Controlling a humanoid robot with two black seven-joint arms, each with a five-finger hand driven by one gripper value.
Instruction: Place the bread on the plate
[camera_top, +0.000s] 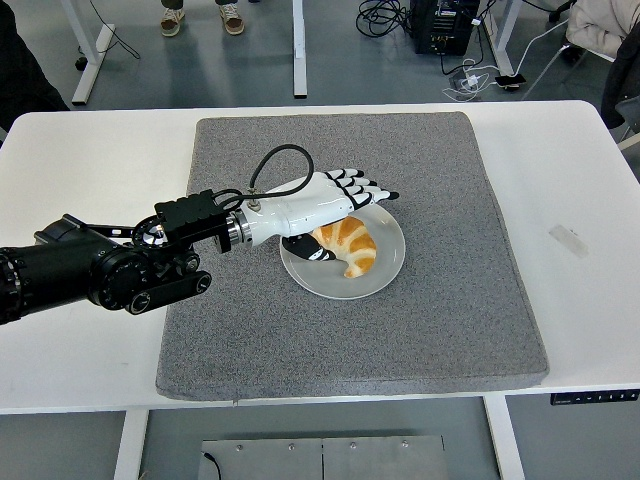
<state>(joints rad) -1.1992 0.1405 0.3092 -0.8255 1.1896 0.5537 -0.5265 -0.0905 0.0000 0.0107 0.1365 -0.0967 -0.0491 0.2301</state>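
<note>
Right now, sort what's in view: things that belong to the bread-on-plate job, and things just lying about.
Job:
- croissant, lying on the plate
- white plate
- left hand, open above the croissant

Lying about:
- grey mat
- tape strip on the table
- cables on the floor

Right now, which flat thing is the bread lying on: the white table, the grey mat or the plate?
The plate: the bread lies inside its round white rim, beside the left hand.
</note>
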